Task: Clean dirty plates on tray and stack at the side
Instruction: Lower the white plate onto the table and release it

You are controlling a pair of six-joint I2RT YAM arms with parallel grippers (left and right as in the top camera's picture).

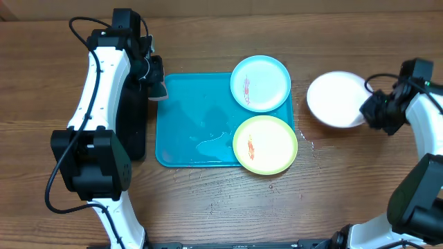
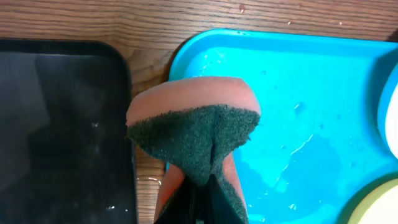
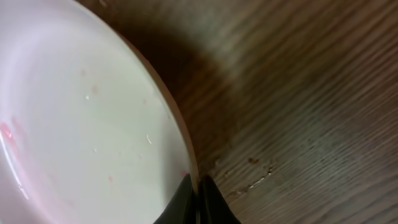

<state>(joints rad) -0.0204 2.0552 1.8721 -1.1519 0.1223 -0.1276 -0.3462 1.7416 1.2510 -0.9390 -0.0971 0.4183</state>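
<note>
The teal tray lies mid-table, wet. A pale blue-mint plate sits on its far right corner and a yellow-green plate on its near right corner, each with a red-orange smear. My left gripper is shut on an orange sponge with a dark green scrub face, held over the tray's far left edge. My right gripper is shut on the rim of the white plate, which is tilted over the table right of the tray. Faint pink smears show on the white plate.
A narrower black tray lies along the teal tray's left side, also in the left wrist view. Water drops lie on the wood right of the teal tray. Both arm bases stand along the front edge.
</note>
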